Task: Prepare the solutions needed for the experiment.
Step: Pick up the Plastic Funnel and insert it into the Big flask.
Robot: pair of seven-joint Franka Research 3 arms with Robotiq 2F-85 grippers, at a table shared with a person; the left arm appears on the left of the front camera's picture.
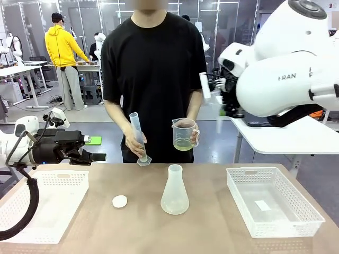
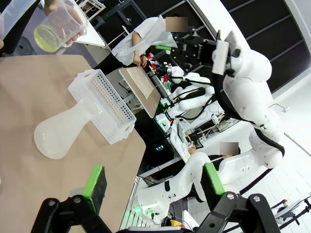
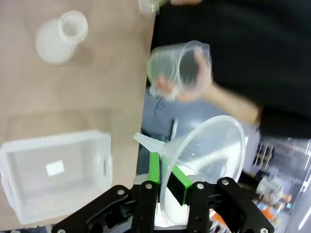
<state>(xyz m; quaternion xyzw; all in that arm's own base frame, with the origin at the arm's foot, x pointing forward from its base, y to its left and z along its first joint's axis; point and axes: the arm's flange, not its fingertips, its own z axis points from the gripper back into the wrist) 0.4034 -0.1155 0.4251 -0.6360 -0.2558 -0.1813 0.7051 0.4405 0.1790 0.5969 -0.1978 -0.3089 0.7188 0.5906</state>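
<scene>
Tan bench [image 1: 212, 227] in an open lab, frosted conical flask [image 1: 175, 191] at frame centre, solutions [image 1: 183, 144] a shallow yellow-green layer in the beaker [image 1: 184, 128] a person [image 1: 153, 63] holds above it in the frame, left gripper [image 1: 95, 148] at centre left, jaws wide and empty, right gripper [image 3: 166, 175] clamped on a clear funnel [image 3: 214, 155].
</scene>
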